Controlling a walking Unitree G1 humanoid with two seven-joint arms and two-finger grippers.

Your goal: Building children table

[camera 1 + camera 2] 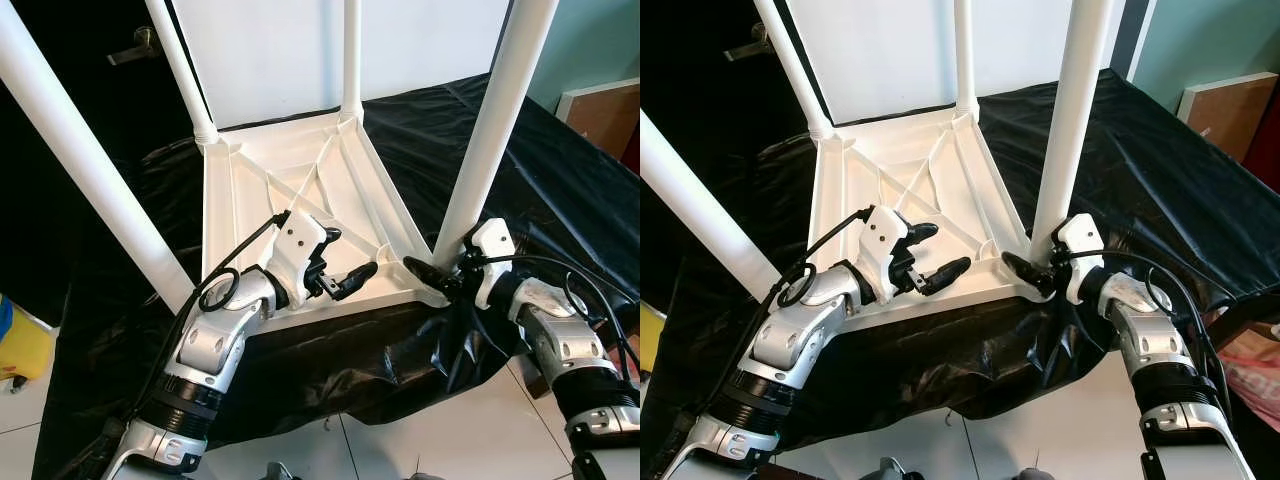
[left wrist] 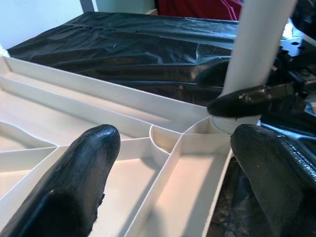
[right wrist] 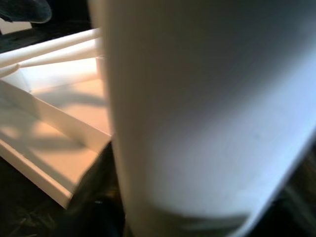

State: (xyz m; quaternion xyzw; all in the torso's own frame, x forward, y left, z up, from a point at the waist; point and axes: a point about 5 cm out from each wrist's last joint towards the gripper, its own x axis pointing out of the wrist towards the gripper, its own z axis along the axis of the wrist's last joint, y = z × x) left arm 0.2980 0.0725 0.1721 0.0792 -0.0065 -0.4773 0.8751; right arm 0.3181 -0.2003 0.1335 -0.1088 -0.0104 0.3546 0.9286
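Support surface covered with wrinkled black plastic sheet (image 1: 560,190), draping over the near edge. White children's table (image 1: 300,190) rests inverted directly on it, legs up.

Left arm: silver, bent at the elbow, reaching forward and inward. Left gripper (image 1: 352,262): two long black fingers (image 2: 79,182) spread apart, nothing between them, pointing toward the robot's right. White wrist housing above the fingers, black cable looping at the wrist.

Right arm: silver, bent, reaching forward and inward from the right. Right gripper (image 1: 436,274): black fingers closed around the base of a white table leg (image 1: 490,130). White wrist housing just behind, black cables trailing along the forearm.
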